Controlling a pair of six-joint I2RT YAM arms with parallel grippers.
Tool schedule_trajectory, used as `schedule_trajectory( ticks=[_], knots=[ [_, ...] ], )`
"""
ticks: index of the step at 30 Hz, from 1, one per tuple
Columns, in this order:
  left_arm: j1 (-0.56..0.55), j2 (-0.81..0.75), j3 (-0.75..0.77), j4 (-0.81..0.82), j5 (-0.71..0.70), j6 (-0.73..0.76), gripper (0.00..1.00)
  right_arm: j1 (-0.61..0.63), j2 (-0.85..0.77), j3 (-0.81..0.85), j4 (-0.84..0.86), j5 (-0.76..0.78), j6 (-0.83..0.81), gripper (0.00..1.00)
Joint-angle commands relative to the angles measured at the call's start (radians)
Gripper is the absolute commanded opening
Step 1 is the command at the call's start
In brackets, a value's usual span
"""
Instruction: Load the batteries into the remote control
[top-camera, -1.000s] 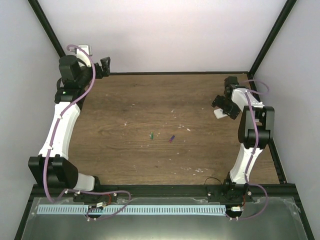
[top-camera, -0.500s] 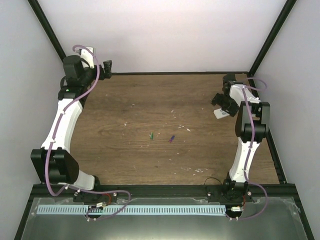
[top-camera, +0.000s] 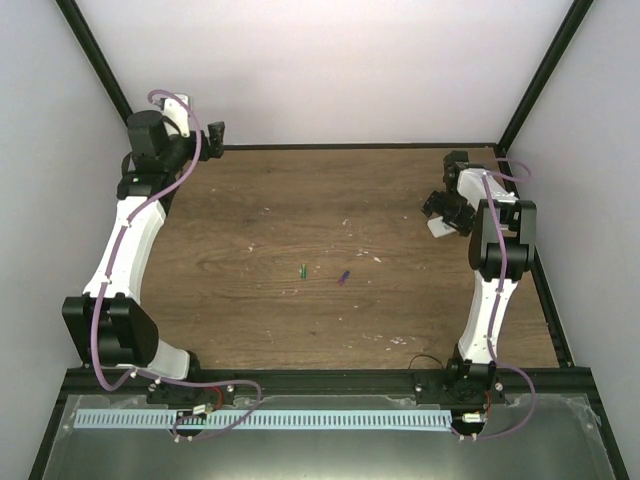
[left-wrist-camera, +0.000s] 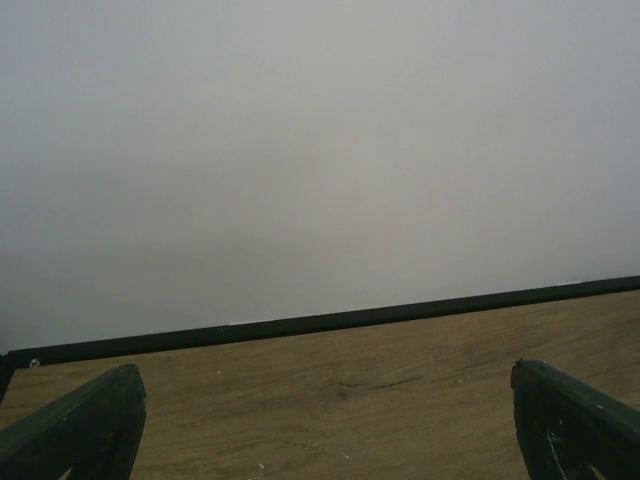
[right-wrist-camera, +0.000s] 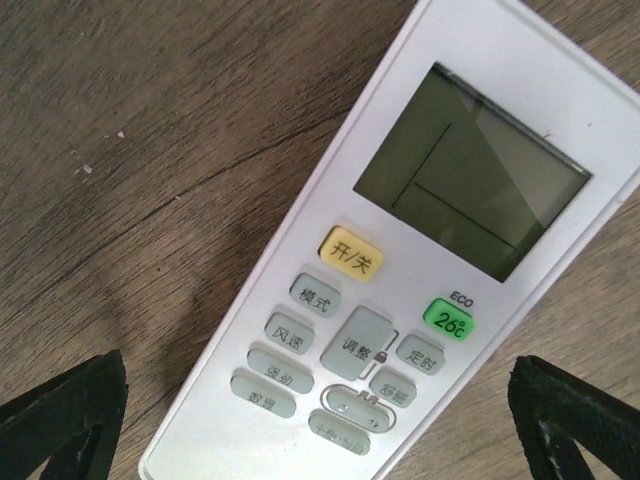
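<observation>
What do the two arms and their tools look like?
The left arm and right arm have white curved links, black joint housings and a purple cable looped along each. The left tool and right tool are black, with dark wedge-shaped fingers.

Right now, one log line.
left gripper open, empty | right gripper open over remote control, face up | green battery, purple battery loose mid-table

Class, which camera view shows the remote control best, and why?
The right wrist view: the remote control fills it, face up, with screen and buttons plain. The top external view shows only a small white sliver by the right pincer. The left wrist view shows none of it, just table and wall.
</observation>
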Motion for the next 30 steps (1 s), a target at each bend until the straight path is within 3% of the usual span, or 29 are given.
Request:
schedule_trajectory(
  ticks=[1,14,18,21,22,25,28,30],
  knots=[
    [0.003,0.02,0.02,-0.013,0.015,0.015,1.0,-0.011,0.016,0.007,0.003,0.022,-0.009,1.0],
    [0.003,0.01,0.015,-0.027,0.026,0.021,1.0,-0.011,-0.034,-0.123,0.1,-0.009,-0.061,0.9],
    [0.004,0.007,0.014,-0.031,0.035,0.019,1.0,-0.011,-0.058,-0.156,0.123,-0.011,-0.1,0.77],
    [0.004,-0.001,0.009,-0.032,0.041,0.018,1.0,-0.011,-0.079,-0.192,0.15,-0.018,-0.122,0.75],
    [0.004,-0.003,0.006,-0.032,0.043,0.016,1.0,-0.011,-0.089,-0.207,0.165,-0.032,-0.139,0.68],
    [0.004,-0.011,0.004,-0.032,0.055,0.014,1.0,-0.01,-0.119,-0.253,0.204,-0.068,-0.171,0.64],
    [0.003,-0.015,0.01,-0.038,0.076,0.002,1.0,-0.009,-0.151,-0.301,0.249,-0.136,-0.223,0.5],
    [0.004,-0.017,0.015,-0.049,0.09,-0.008,1.0,-0.009,-0.177,-0.341,0.285,-0.174,-0.249,0.48]
  ],
)
